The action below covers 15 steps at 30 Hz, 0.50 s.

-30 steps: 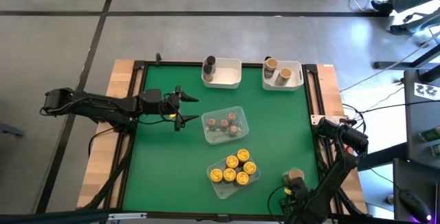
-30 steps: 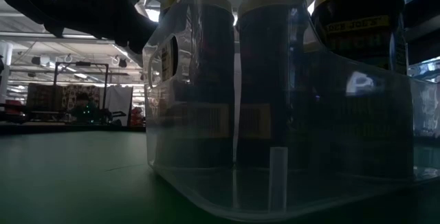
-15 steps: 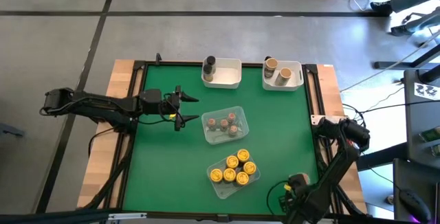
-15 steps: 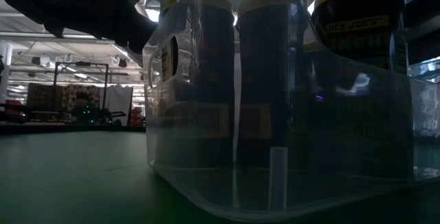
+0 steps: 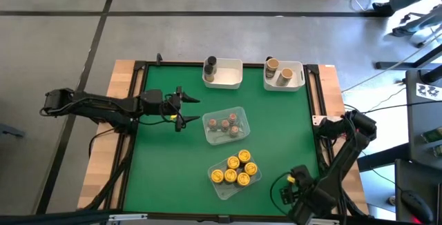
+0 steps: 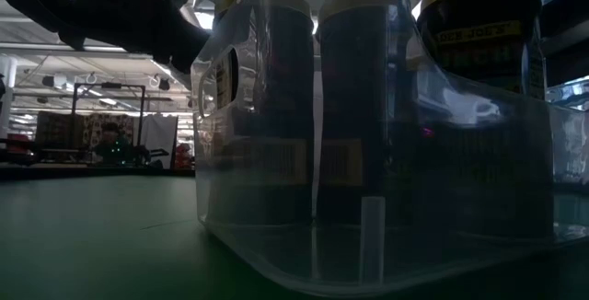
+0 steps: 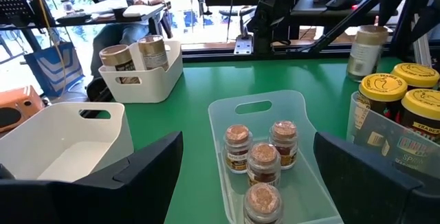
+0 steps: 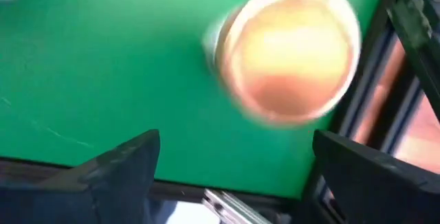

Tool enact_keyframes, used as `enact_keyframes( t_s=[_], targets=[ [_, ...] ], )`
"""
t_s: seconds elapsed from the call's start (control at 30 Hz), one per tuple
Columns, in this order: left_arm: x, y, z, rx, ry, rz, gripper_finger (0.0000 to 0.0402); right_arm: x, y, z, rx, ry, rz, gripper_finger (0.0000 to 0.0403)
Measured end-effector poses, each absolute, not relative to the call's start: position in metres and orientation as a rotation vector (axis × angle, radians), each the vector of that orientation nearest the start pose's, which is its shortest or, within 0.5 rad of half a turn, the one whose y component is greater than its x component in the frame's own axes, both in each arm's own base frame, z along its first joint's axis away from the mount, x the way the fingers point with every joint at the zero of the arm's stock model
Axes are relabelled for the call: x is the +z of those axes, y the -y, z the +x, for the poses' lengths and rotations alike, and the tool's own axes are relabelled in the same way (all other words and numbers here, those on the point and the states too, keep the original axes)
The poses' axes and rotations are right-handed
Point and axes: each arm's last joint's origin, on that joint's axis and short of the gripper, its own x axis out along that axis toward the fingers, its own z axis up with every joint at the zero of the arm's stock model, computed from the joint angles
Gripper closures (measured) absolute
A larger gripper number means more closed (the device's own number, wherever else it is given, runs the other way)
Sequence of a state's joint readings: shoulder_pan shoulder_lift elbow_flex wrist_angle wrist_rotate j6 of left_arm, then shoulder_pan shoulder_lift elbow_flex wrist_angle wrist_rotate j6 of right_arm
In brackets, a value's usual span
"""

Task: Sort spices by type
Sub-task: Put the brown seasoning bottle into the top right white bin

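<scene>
Right claw (image 8: 234, 176) open over tan-lidded jar (image 8: 289, 49).

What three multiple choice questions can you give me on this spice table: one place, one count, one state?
1. Where do the red-brown-topped jars stand? A in a white bin; B in the clear tray before the left gripper; C loose on the mat.
2. How many yellow-lidded jars are there? A three; B six; C nine.
3. How is the right gripper? A shut on a jar; B open over a tan-lidded jar; C out of view.
Answers: B, the left wrist view shows them in clear plastic; B, the high view shows six lids; B, its fingers stand wide, clear of the jar.
</scene>
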<state>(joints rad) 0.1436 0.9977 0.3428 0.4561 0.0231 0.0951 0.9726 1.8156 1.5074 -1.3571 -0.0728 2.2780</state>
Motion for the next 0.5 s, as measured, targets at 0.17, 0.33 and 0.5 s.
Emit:
enact_keyframes(
  t_s=[0.17, 0.33, 0.5],
  targets=[
    [0.205, -0.028, 0.2, 0.11, -0.204, 0.08, 0.0088, 0.244, -0.263, 0.187, -1.152, -1.362, 0.925, 0.0009],
    [0.205, -0.028, 0.2, 0.11, -0.204, 0.08, 0.0088, 0.236, -0.252, 0.188, -1.241, -1.352, 0.875, 0.0004],
    [0.204, -0.028, 0.2, 0.11, -0.205, 0.08, 0.0088, 0.219, -0.245, 0.188, -1.275, -1.345, 0.864, 0.0005]
  ],
)
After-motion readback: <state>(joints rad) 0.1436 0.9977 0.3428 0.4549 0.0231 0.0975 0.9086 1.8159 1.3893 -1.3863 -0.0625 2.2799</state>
